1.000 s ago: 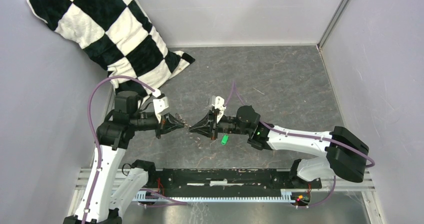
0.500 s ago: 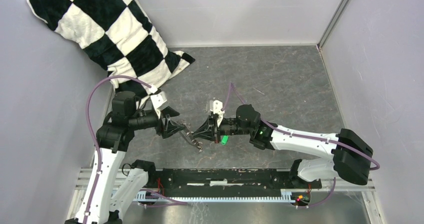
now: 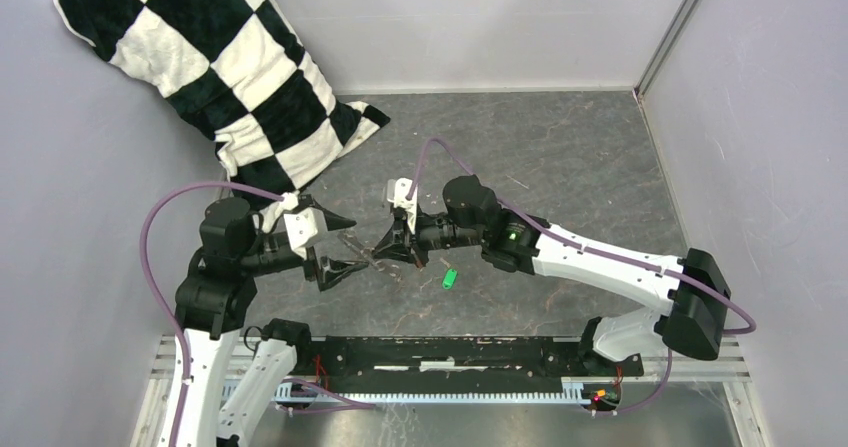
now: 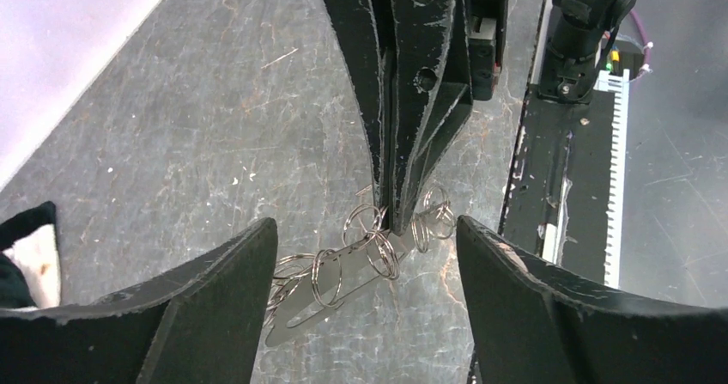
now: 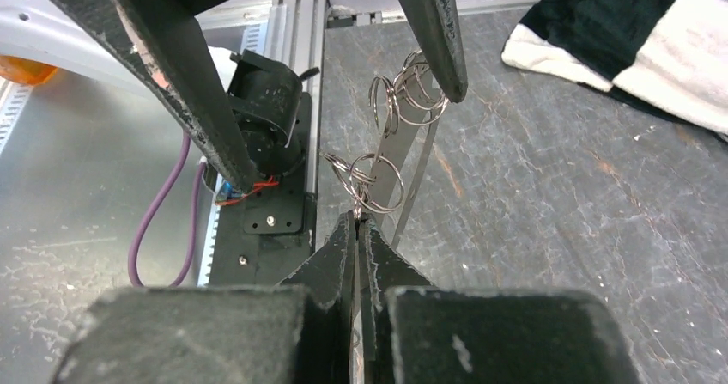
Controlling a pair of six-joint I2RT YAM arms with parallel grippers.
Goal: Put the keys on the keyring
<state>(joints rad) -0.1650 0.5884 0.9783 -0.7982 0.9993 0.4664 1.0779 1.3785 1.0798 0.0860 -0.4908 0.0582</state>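
Pinching the keyring [image 5: 397, 156], the right gripper [image 5: 356, 221] has its jaws pressed together on one of the small silvery rings strung along a flat metal strip. The rest of the bunch sticks out beyond the tips, over the grey counter [image 3: 560, 157]; whether it touches the surface cannot be told. The left gripper [image 3: 360, 246] faces it from 9 o'clock in the overhead view. Its jaws are spread wide, with one finger on either side of the ring bunch, and it grips nothing. One fingertip sits close against the far rings, though contact is unclear. The green key [image 3: 449, 279] lies loose on the counter at 4 o'clock from the pinched rings, near but apart. A checkered pillow [image 3: 220, 57] leans in the corner at 11 o'clock.
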